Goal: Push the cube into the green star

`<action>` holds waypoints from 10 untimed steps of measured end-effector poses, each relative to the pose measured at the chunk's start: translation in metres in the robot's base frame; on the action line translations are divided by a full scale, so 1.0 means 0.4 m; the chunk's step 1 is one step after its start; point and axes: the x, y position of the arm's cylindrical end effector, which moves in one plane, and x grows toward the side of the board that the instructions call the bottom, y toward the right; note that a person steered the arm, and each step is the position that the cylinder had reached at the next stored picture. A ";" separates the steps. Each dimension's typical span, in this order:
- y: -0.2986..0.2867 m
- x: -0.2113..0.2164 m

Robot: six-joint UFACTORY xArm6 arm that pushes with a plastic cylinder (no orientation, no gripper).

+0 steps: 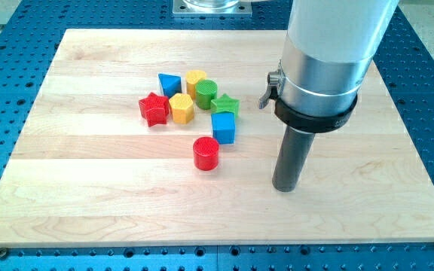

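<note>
A blue cube [224, 128] sits near the board's middle, touching the green star [224, 105] just above it in the view. My tip [284, 188] rests on the board to the right of the cube and lower in the view, well apart from it. The rod hangs from a large white and grey arm body at the view's top right.
A red cylinder [206, 153] lies below-left of the cube. A green cylinder [206, 93], a yellow block [195, 80], a yellow hexagon [181, 108], a blue triangular block [169, 84] and a red star [154, 109] cluster left of the green star. The wooden board [89, 188] lies on a blue perforated table.
</note>
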 end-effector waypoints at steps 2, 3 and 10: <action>-0.022 0.000; -0.052 0.000; -0.253 -0.264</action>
